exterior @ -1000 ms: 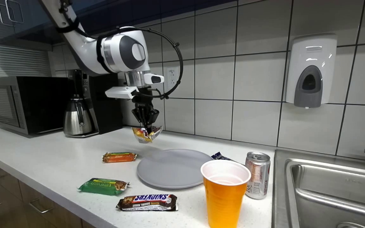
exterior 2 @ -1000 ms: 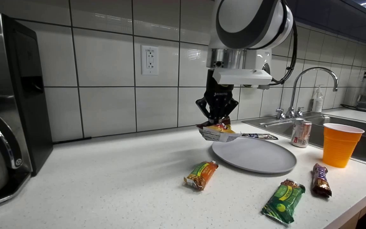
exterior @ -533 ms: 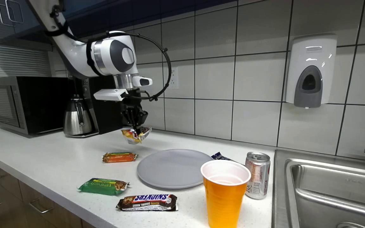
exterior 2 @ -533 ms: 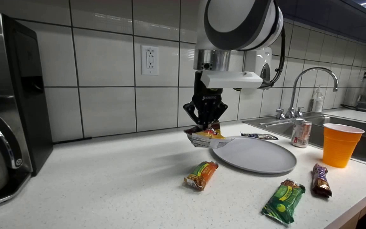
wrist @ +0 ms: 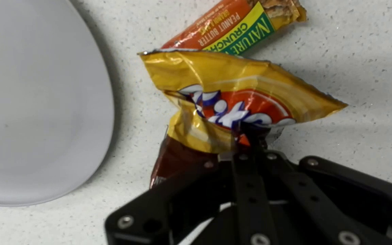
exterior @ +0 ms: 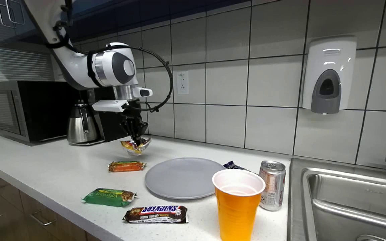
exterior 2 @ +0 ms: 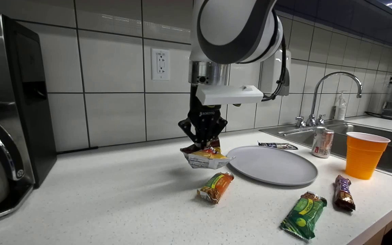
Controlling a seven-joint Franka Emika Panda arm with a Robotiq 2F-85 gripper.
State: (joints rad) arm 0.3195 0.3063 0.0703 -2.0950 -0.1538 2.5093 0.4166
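Yellow snack bag (wrist: pixel 230 71) is hanging in the air above the desk (exterior 2: pixel 121 190), crumpled and tilted, clear of the surface in both exterior views. Fingers (wrist: pixel 247 177) are closed on it, pinching the folded middle; brown section is sticking out to one side, white-and-blue lettering is showing on a red oval, partly lost in the creases. Orange granola bar (exterior 2: pixel 215 187) is lying nearest on the surface, reading "Peanut Butter" in the wrist view, where the bag is covering part of it. Grey plate (exterior: pixel 184 179) is sitting flat near that bar, not touching. Green granola bar (exterior: pixel 109 197) is lying near the plate, Snickers bar (exterior: pixel 156 214) further along, apart from the plate's edge. Dark blue wrapper (exterior 2: pixel 277 146) is lying on the plate's wall side; orange cup (exterior: pixel 238 214) is hiding some of it in an exterior view. Silver can (exterior: pixel 273 185) and that cup are standing upright near each other. Sink (exterior: pixel 297 201) is sitting beyond them, faucet (exterior 2: pixel 339 72) arching over it. At the opposite end, coffee maker (exterior 2: pixel 29 102) with steel carafe (exterior: pixel 80 129) is standing, microwave (exterior: pixel 45 110) sitting beyond it. Tiled wall (exterior: pixel 226 124) is running along the back, carrying outlet (exterior 2: pixel 160 64) and soap dispenser (exterior: pixel 328 73).
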